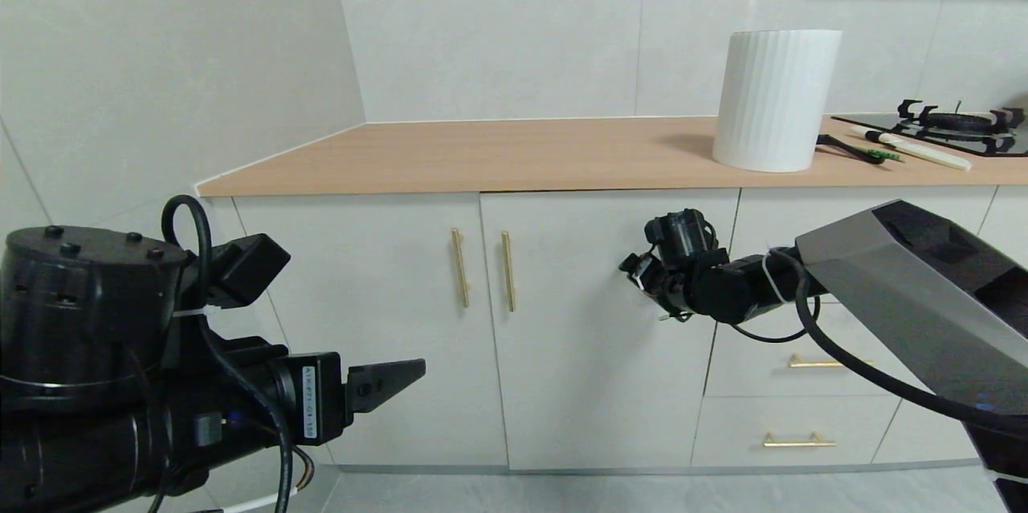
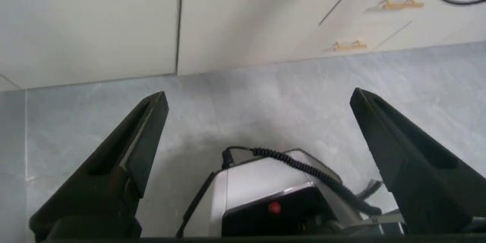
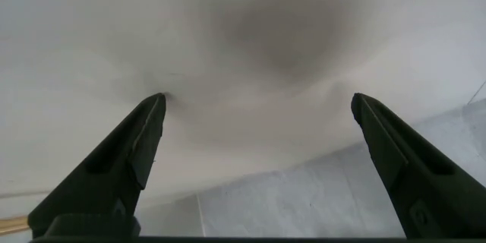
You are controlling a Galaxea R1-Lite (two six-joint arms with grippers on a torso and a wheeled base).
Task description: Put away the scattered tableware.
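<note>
Nearest, the left tool (image 2: pixel 258 96) hangs low in front of the robot with its two black fingers spread wide and nothing between them. It is over the grey tiled floor (image 2: pixel 228 106) and well apart from the tableware. This looks like a parked pose that leaves the other arm room to work.

Farther in, the right tool (image 3: pixel 258 97) is also spread wide and empty. It is held up close against the flat white cabinet door (image 1: pixel 594 336), beside the slim brass bar handle (image 1: pixel 508 270) but not around it. Judging from this, it is lined up either to open the cupboard as a storage place or simply on its way up. I cannot tell whether the fingertips touch the door.

Right of that door are white drawers with short brass pulls (image 1: pixel 814 362).

Above them, on the pale wooden bench (image 1: pixel 498 152), stands a tall white ribbed cylindrical container (image 1: pixel 775 99), probably the holder for the pieces. The scattered tableware lies just beyond it: a black-handled utensil (image 1: pixel 850 148), a long cream-coloured stick-like piece (image 1: pixel 915 150) and a small green item (image 1: pixel 888 156), too small to identify. The container partly screens them from the left arm's side.

Farthest is a black gas hob (image 1: pixel 960 126) against the white tiled wall (image 1: pixel 498 23).
</note>
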